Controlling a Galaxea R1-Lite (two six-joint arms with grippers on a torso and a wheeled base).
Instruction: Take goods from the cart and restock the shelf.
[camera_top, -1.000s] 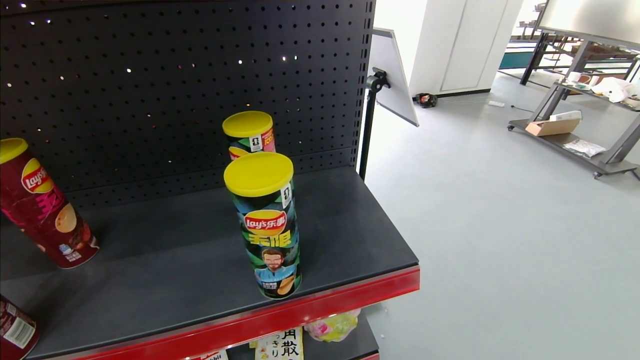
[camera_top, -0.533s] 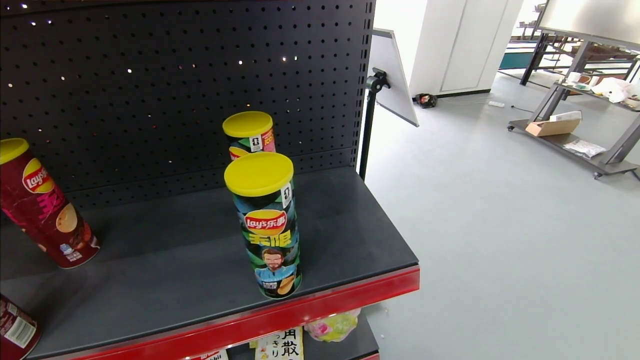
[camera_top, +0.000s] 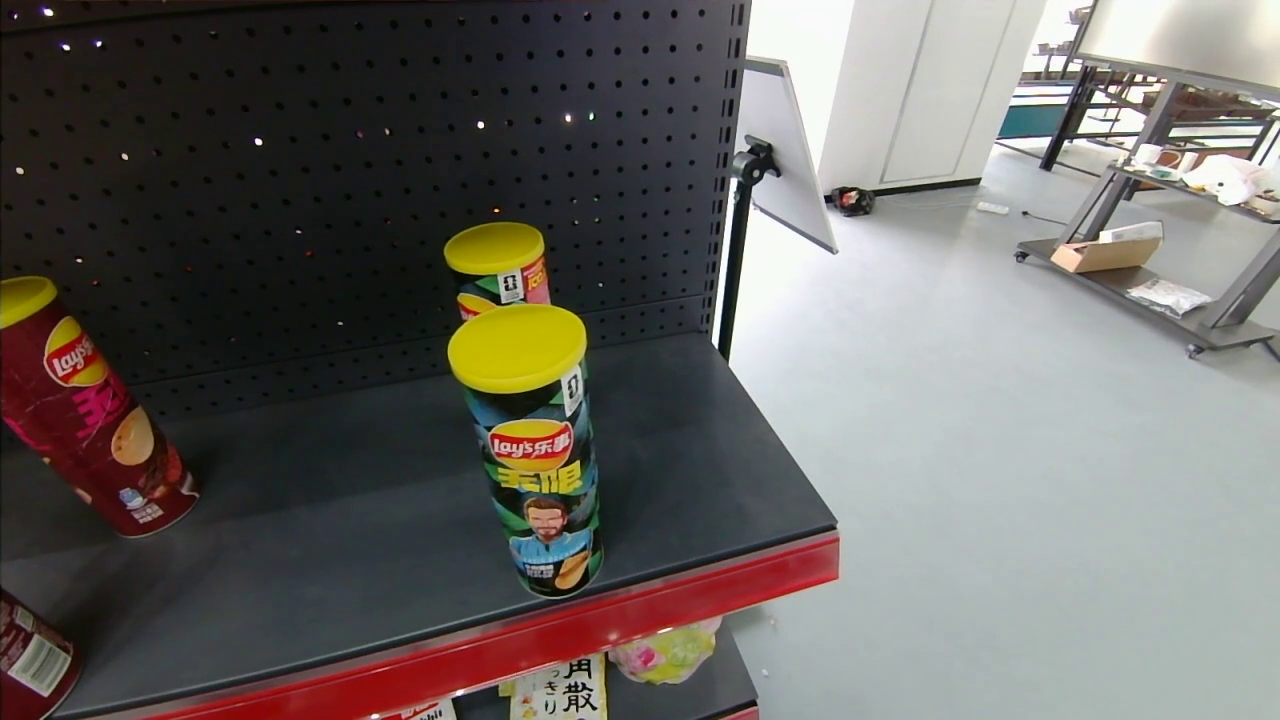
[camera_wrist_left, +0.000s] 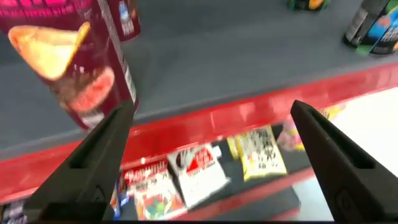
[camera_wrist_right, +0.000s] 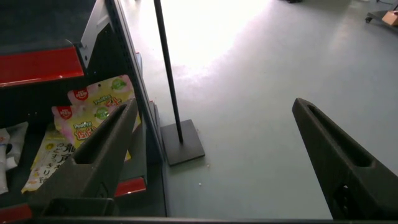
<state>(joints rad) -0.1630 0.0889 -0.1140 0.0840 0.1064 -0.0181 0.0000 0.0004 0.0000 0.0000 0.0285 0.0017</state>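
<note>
The left gripper hangs in front of the shelf's red lip, its fingers spread wide with nothing between them. A red can stands on the shelf just past the lip, and snack bags lie on the lower tier. The right gripper is just as wide apart and empty, held low beside the shelf's end over the floor, near a stand's square base.

In the head view a green can stands upright near the lip, towards the shelf's right end. A second can stands behind it, by the pegboard. Another red can stands well to the left. Far across the floor is a wheeled rack.
</note>
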